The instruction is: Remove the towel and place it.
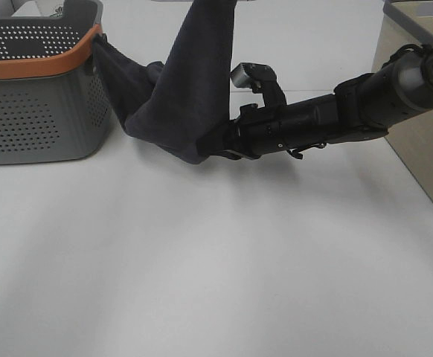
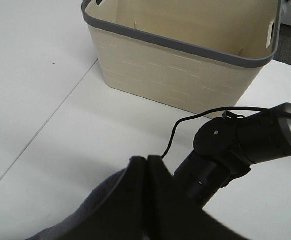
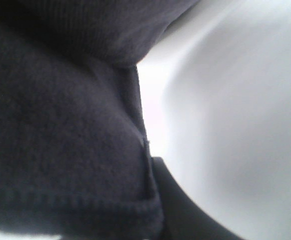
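far left there's the grey basket [image 1: 38, 126] with the orange rim [image 1: 30, 68], and one end of the towel [image 1: 179, 89] is caught at the rim's near corner, so it isn't off the basket yet. from that corner the cloth drops to a low fold just above the table [image 1: 201, 260], then climbs steeply out of the top of the high view. so the long axis is basically a v, with one leg pinned at the basket and the other hauled upward.

the upper leg looks like it belongs to the left gripper [image 2: 148, 160]. it's out of the high shot, but in its own wrist view the two fingers sit pressed flat together with grey towel bulging out beside them, so it reads as pinching the cloth.

next over, the right gripper [image 1: 218, 146] comes in low from the right, nose buried in the bottom of the v. its wrist view is nearly all dark terry and hem, with one finger [image 3: 185, 215] poking in at the edge. it's clamped shut.

far right is a beige bin [image 1: 417, 111], well apart from the grey basket. probably the drop spot, though that's a guess.

what the next move hangs on: the snagged end lies to the left of both grippers, so any pull has to go up and rightward, away from that rim. the right gripper is the nearer one to the fold.
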`<state>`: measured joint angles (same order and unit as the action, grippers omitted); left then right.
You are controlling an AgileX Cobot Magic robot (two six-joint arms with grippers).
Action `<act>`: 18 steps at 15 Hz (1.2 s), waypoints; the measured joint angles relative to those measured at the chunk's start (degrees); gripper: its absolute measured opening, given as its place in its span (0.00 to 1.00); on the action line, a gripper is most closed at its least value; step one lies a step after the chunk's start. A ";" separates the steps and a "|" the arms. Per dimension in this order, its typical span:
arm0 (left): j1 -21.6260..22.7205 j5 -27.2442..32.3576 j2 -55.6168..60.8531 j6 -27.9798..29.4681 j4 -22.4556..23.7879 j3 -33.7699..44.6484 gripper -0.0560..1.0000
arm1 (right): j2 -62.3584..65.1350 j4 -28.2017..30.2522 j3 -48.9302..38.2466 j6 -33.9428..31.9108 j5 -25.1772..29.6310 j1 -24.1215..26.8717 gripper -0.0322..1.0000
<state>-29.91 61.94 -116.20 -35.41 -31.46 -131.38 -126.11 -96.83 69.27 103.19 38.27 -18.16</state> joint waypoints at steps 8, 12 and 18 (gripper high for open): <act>0.23 -4.64 0.23 7.68 3.09 0.00 0.05 | 17.82 45.89 0.00 -33.58 0.46 0.00 0.05; 0.23 -9.91 0.23 14.15 3.44 -0.57 0.05 | 34.95 64.40 0.00 -45.78 1.72 3.84 0.05; 0.23 -12.61 1.20 32.14 23.55 -0.57 0.05 | 43.43 81.36 0.00 -46.24 10.26 6.53 0.05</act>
<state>-29.68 49.33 -114.99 -3.27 -7.91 -131.95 -82.68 -15.47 69.27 56.95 48.53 -11.63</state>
